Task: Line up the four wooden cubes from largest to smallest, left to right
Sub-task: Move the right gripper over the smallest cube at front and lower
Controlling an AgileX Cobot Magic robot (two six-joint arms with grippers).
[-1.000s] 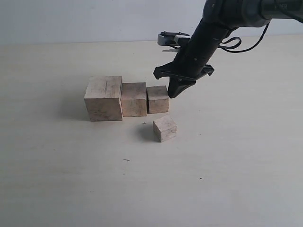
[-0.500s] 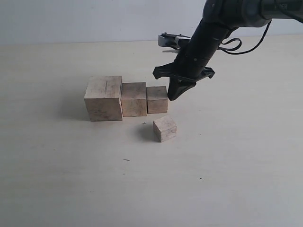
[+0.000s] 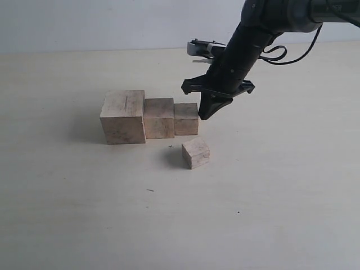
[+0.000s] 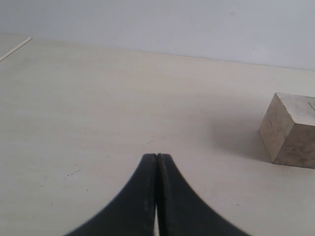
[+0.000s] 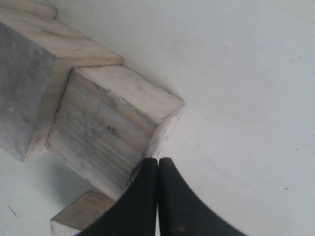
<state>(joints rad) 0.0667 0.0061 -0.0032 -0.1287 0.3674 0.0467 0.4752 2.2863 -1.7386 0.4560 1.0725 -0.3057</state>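
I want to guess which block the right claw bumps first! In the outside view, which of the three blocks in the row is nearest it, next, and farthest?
1. The row's smallest block, at its right end, close beside the right claw.
2. The middle block, in the row's centre.
3. The biggest block, at the left end.

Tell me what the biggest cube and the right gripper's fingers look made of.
Biggest cube: bare, unpainted wood, going by its pale mottled grain and matte faces. Right gripper's fingers: smooth matte black, probably plastic or rubber; the look doesn't settle which.
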